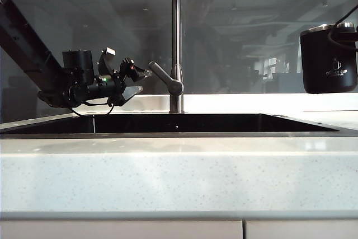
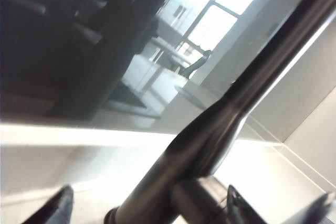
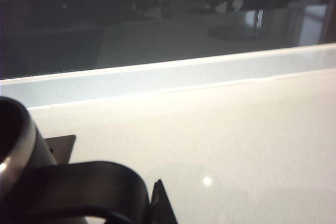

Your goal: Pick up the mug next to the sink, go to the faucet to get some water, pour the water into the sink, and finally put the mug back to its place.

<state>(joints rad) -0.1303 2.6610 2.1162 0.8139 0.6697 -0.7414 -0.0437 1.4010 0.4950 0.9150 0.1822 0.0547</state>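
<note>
A: Exterior view is showing the mug [image 1: 329, 58] hanging upright in the air at the far right, clear of the counter [image 1: 179, 177], with its silver rim on top and a small white logo facing the camera.

B: Is anything gripping it?

A: The right gripper is barely showing there, only a dark bit at the frame edge by the rim. In the right wrist view the mug [image 3: 16, 145] is sitting close against the camera, its handle [image 3: 89, 187] curving across the foreground, and one dark fingertip [image 3: 160, 205] is poking up beside the handle. The jaws are standing nearly closed, pinched on the mug.

B: And below it?

A: Pale speckled counter and a low ledge [image 3: 168, 80] along a glass pane.

B: Where is the mug lying relative to the sink?

A: It is floating right of and above the sink [image 1: 179, 124], well apart from the faucet [image 1: 176, 37], which is rising at the sink's back edge in the middle.

B: The other arm?

A: The left gripper [image 1: 137, 73] is reaching in from the left, pointing level at the faucet lever [image 1: 165, 78], just beside its tip. In the left wrist view the faucet's upright pipe is running diagonally between two fingertips [image 2: 58, 211], which are standing wide apart, holding nothing; I cannot tell if they are touching the lever.
</note>
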